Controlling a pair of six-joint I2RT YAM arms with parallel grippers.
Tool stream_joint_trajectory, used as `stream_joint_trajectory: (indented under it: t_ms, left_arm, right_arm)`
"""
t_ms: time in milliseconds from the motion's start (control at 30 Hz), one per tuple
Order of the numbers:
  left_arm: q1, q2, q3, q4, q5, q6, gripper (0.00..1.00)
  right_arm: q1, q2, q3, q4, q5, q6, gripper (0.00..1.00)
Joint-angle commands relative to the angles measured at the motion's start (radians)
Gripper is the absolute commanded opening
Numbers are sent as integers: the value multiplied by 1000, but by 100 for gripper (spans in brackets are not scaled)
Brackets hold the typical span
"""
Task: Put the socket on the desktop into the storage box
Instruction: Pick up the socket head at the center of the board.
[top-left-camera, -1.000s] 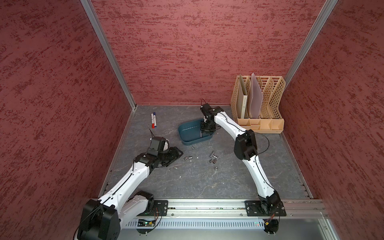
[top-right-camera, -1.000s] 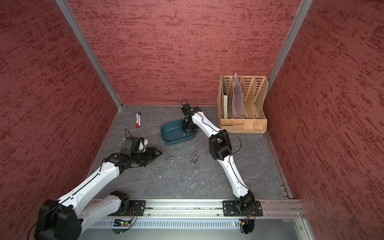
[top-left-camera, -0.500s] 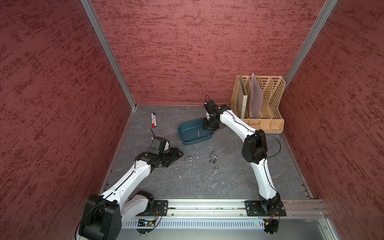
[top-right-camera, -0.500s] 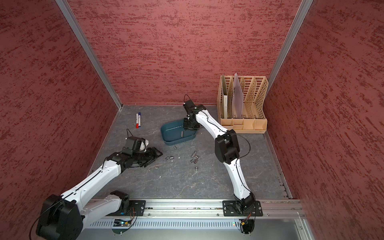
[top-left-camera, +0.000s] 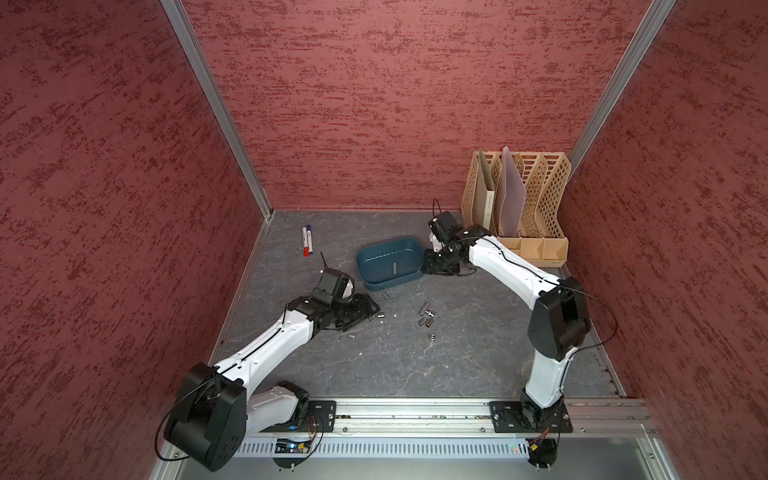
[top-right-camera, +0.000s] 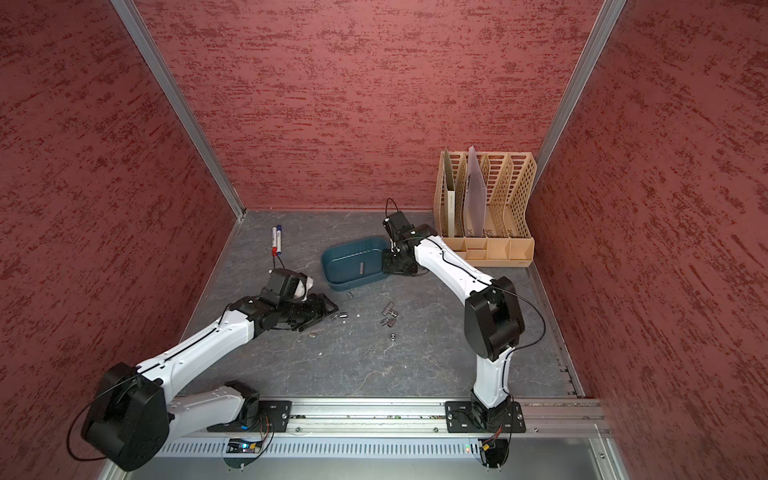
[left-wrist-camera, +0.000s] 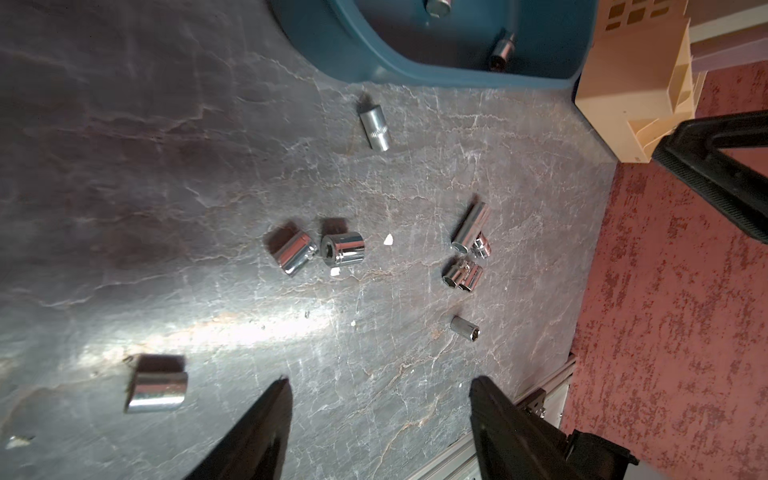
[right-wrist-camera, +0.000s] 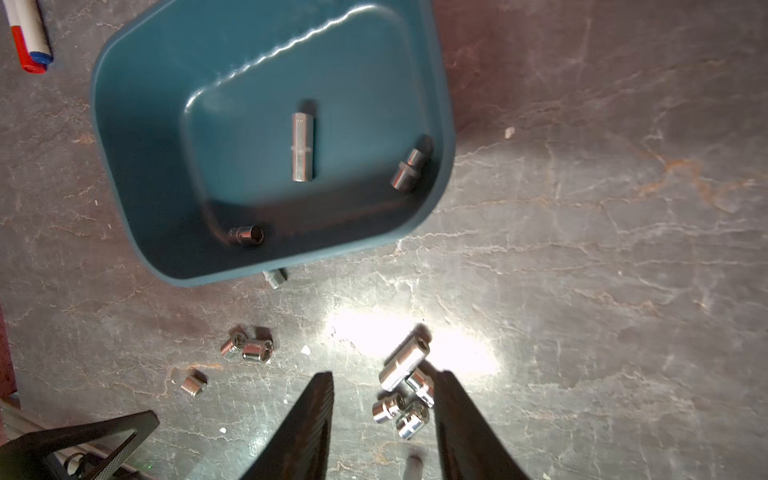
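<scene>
Sockets on desktop ahead of L gripper, jaws apart, R gripper apart by storage box

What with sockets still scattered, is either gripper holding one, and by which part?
Nothing is held; left gripper and right gripper are both open and empty.

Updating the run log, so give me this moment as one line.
left end effector: open, empty | right end effector: open, empty | storage box: three sockets | desktop: nine sockets loose
</scene>
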Motion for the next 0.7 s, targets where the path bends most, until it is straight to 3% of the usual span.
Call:
stream_joint_trajectory:
  t_ms: [0, 333, 667]
  left_arm:
    - [-46, 33, 42, 40, -10, 7, 71]
    - [-154, 132, 59, 89, 15, 7, 71]
    - [-200, 152, 15, 127, 34, -3, 71]
  right_arm:
    - [7, -98, -97, 62, 10, 10, 45]
    - [55, -303, -354, 67, 29, 43, 47]
    - [128, -373, -489, 84, 22, 104, 49]
